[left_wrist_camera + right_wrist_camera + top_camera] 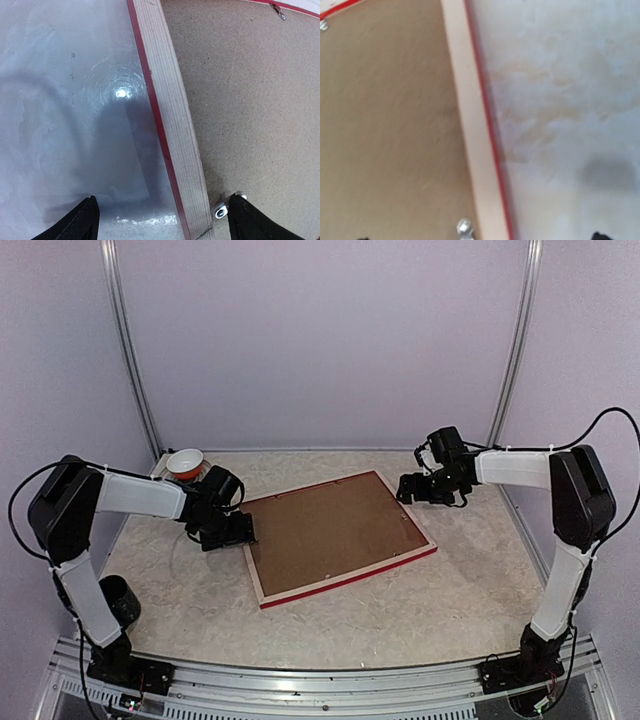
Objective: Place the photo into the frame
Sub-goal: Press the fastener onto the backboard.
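Shows the frame [350,574] lying face-down in the middle of the bench [180,610], pale wood back up, with the brown backing board [335,525] seated inside it. Gives no sight of the photo in any view; cannot tell whether hidden under the board. Puts the frame's long axis roughly left to right, skewed a little, with the right end farther back. Places the left claw [232,532] wide open and empty astride the left short rail, one finger over bare bench and one over the board, close above the wood with no clear contact. Places the right claw [410,488] equally wide, holding nothing, over the right short rail near the far corner. Leaves each end with its own nearer arm, so probably calls for a paired approach across the rails rather than along them
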Robot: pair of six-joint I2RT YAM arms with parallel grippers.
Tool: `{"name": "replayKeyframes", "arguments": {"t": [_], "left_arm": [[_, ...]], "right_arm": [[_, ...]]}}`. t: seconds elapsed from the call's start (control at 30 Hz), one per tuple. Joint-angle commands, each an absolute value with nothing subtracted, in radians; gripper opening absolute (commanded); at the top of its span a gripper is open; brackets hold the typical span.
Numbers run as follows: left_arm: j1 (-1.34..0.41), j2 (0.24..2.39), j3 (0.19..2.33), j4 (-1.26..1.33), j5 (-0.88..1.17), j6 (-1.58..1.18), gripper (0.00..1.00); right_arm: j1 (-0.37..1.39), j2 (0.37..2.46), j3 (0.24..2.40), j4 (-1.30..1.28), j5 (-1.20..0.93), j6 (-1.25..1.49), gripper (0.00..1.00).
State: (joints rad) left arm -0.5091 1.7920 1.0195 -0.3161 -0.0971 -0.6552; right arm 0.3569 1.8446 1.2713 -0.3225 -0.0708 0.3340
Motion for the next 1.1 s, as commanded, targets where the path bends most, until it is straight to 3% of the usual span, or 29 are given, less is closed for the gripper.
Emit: {"name": "replayKeyframes", "arguments": {"t": [0.0,0.43,0.53,1.07], "left_arm": [[-0.5,1.758,0.994,-0.299,-0.084,-0.666,0.88],[-0.499,1.767,0.979,-0.277,-0.059,-0.663,0.88],[-0.5,1.769,0.98,-0.276,-0.056,-0.664,0.88],[-0.5,1.767,0.979,-0.281,-0.054,-0.668,0.88]], "right_arm": [[0.344,1.932,1.354,-0.419,-0.048,0.284,0.94],[0.344,1.989,1.369,-0.455,-0.066,0.257,0.8],[0.344,2.002,1.378,-0.46,-0.046,0.251,0.72],[0.344,2.021,1.396,-0.461,-0.048,0.241,0.64]]}}
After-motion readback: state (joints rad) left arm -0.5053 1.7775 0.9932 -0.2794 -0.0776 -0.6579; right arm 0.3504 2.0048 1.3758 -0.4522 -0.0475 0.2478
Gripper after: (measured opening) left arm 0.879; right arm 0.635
